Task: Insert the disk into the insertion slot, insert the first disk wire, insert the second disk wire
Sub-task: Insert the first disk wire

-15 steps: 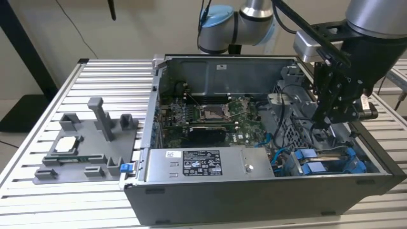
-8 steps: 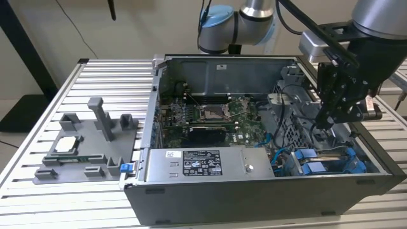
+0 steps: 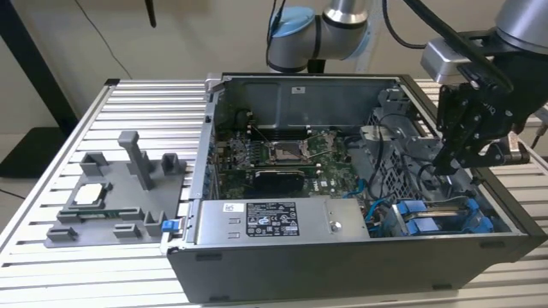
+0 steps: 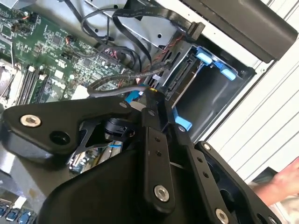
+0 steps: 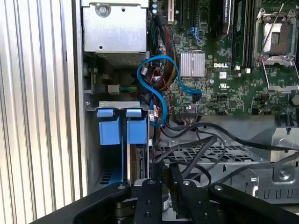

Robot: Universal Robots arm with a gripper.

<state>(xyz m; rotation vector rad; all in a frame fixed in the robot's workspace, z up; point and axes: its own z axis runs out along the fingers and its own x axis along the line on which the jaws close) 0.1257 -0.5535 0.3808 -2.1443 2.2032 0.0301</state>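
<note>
Near the insertion slot, the arm

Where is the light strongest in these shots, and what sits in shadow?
Exterior view: even light, with the computer case softly shadowed inside. Second wrist view: strong light washes the ribbed table pale, and the gripper is a dark mass in front. First wrist view: the silver heatsink glints.

Black gripper, silver arm, blue joint cap
</note>
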